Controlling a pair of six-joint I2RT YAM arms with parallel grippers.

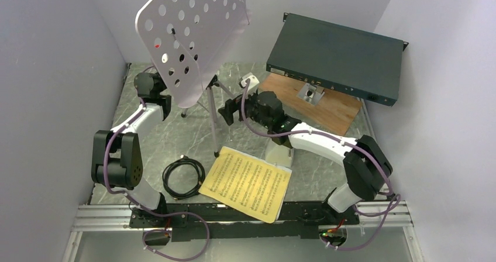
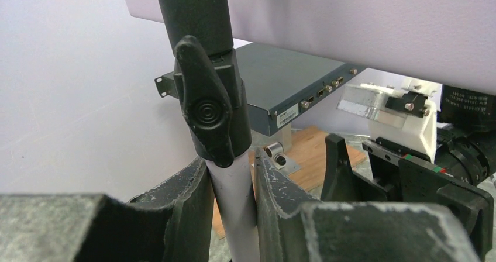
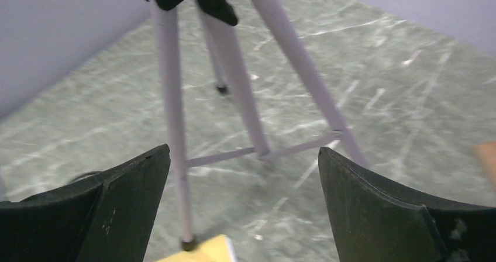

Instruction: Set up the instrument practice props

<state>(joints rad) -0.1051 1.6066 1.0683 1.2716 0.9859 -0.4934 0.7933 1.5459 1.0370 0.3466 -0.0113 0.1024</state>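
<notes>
Seen from above, between lilac walls [image 1: 52, 69], the music stand [image 1: 190, 34] rises on the grey-green marbled table [image 1: 175, 139], sheet-music pages [image 1: 248, 183] flat at its near edge. At my left wrist, my left gripper [image 2: 231, 162] pinches its pole [image 2: 234, 209]; at my right, my right gripper [image 3: 244, 152] gapes before the tripod legs [image 3: 175, 98].

The music stand [image 1: 210, 37] is pale grey with round holes punched all over, on silvery legs with black joints. Sheet-music pages [image 1: 248, 183] are yellow with rows of black notes. Table [image 1: 175, 139] is grey-green, marble-look, with white streaks. Rack box [image 1: 336, 57] is dark green, the board [image 1: 333, 113] under it is brown wood, and the coiled cable [image 1: 183, 177] is black.
</notes>
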